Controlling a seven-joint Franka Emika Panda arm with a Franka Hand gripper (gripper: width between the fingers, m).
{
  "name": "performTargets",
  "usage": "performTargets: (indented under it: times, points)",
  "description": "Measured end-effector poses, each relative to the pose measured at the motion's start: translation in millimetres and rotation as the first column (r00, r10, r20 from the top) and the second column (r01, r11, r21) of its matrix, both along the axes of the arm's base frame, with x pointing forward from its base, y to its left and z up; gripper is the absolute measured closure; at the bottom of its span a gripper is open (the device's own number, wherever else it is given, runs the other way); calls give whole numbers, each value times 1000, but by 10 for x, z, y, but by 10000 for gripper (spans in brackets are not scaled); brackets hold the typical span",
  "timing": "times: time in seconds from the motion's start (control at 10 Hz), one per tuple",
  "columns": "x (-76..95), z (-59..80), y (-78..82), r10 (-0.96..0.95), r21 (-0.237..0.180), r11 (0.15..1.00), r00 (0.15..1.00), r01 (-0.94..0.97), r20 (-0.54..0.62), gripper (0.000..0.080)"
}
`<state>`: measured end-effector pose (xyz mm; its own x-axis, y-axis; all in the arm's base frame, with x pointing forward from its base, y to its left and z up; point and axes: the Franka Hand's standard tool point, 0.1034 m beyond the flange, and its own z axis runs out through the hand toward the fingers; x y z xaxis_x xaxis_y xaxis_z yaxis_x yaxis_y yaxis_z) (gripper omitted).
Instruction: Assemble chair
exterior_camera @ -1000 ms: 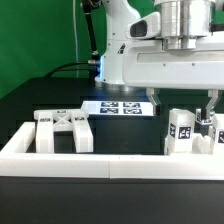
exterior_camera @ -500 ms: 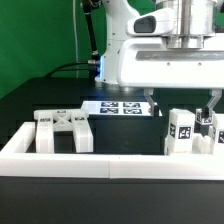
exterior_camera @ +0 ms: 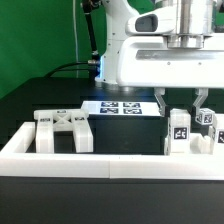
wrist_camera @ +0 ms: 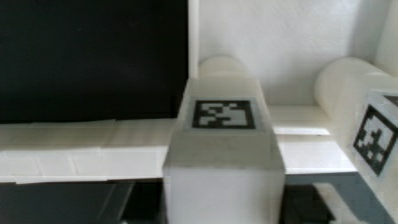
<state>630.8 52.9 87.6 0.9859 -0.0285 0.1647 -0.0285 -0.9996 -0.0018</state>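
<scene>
A white square chair post (exterior_camera: 180,131) with a black-and-white tag stands upright behind the border wall on the exterior view's right. My gripper (exterior_camera: 180,106) hangs just above it, open, with one finger (exterior_camera: 160,101) on each side of the post's top and no clear gap to either. In the wrist view the same post (wrist_camera: 222,120) fills the middle, between my gripper's (wrist_camera: 222,203) dark fingers. A second tagged chair part (exterior_camera: 208,128) stands close by on the exterior view's right and also shows in the wrist view (wrist_camera: 365,120). The cross-braced chair frame (exterior_camera: 62,130) lies at the left.
The long low white border wall (exterior_camera: 100,158) runs across the front. The marker board (exterior_camera: 118,107) lies flat on the black table behind the parts. The arm's white base (exterior_camera: 125,50) stands at the back.
The gripper has stayed in about the same place. Its fingers now stand closer together, framing the tagged post's top. That post has turned; the other chair parts have not moved.
</scene>
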Motion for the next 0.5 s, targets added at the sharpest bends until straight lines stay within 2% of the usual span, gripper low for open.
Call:
performTargets:
  times: [0.1, 0.3, 0.5]
  points:
    - [0, 0, 0, -4, 1, 1000, 1000, 4, 0, 511]
    - [0, 0, 3, -182, 34, 983, 983, 182, -2, 511]
    - [-18, 3, 10, -457, 70, 886, 889, 458, -24, 511]
